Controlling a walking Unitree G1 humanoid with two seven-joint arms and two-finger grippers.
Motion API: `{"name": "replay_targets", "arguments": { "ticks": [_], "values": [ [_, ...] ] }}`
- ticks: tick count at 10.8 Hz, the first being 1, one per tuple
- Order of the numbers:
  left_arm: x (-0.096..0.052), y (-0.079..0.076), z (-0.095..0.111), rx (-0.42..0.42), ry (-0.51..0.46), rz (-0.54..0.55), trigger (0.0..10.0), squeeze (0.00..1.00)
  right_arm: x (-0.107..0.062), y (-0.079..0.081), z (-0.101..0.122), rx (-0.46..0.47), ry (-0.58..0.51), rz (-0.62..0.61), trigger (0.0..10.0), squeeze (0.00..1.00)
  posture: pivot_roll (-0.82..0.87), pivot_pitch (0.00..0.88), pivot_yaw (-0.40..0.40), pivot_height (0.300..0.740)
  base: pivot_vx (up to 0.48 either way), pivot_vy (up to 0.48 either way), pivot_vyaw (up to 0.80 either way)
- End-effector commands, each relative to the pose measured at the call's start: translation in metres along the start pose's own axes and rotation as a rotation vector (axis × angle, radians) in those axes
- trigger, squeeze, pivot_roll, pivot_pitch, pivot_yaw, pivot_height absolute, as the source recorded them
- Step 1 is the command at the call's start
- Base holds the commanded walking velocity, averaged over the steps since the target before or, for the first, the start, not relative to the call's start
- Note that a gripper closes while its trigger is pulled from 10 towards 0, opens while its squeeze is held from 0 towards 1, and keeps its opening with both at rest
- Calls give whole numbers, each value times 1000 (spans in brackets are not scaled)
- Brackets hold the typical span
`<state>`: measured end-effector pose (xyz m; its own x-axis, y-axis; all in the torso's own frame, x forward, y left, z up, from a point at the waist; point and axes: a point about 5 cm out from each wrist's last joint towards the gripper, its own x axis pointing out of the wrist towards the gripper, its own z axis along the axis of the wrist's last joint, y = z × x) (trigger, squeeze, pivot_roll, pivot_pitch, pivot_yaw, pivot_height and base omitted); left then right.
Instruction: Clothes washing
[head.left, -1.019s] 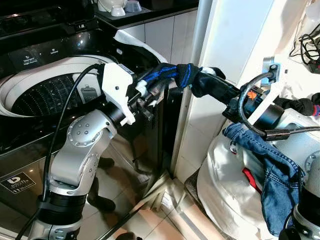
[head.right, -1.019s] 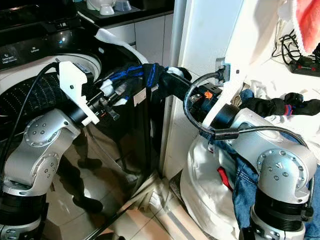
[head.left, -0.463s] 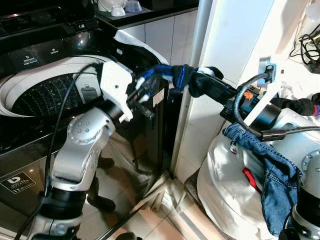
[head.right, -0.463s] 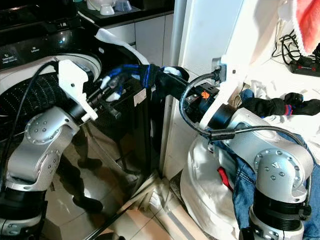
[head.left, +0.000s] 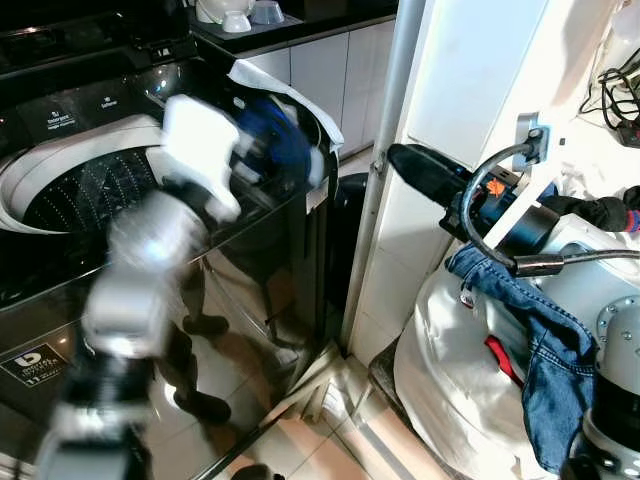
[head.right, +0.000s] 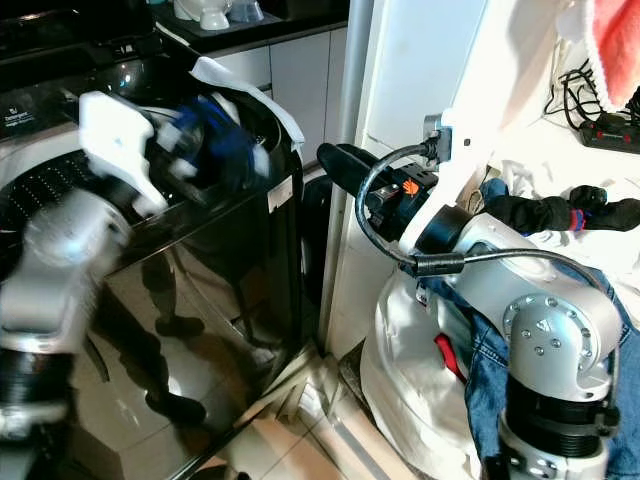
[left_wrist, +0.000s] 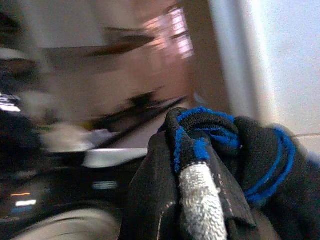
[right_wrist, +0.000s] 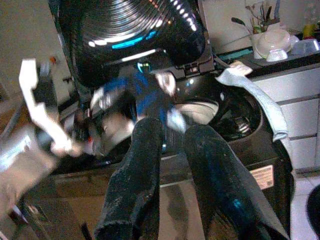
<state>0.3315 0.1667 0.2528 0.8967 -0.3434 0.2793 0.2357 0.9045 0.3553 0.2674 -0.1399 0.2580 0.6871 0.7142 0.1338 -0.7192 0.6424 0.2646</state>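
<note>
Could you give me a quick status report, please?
Left gripper shut on sock, swinging over washer. Right gripper open, empty, beside washer. Nothing blocking.

The left arm was blurred, its left gripper raised and clamped on something. The right gripper stayed in place, fingers parted and holding nothing.

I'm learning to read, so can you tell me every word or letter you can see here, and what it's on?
"b", as it seems: big white letter on the black sticker low on the washing machine front; the words under it are too small.
White labels on the control panel: too small to read.
White sticker on the washer's side: too blurred.
</note>
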Motion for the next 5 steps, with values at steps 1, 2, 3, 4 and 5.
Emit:
{"name": "replay_targets", "arguments": {
  "ticks": [1, 2, 3, 4, 5],
  "values": [
    [8, 35, 9, 153, 25, 176, 0, 0, 2, 5, 1, -68, 21, 21, 10000, 0, 70, 0, 6, 740, 0, 0, 0],
    [14, 68, 9, 284, 121, 317, 0, 0, 8, 10, -5, -103, 56, 42, 10000, 0, 77, 0, 6, 740, 0, 0, 0],
    [21, 78, -17, 344, 359, 315, 10000, 0, 21, 16, -16, -115, 109, 55, 10000, 0, 74, 0, 12, 740, 0, 0, 0],
    [27, 71, -33, 255, 424, 310, 10000, 0, 33, 19, -23, -135, 145, 49, 10000, 0, 75, 0, 12, 740, 0, 0, 0],
    [30, 68, -38, 256, 432, 312, 10000, 0, 37, 21, -25, -145, 154, 55, 10000, 0, 72, 0, 13, 740, 0, 0, 0]
  ]
}}
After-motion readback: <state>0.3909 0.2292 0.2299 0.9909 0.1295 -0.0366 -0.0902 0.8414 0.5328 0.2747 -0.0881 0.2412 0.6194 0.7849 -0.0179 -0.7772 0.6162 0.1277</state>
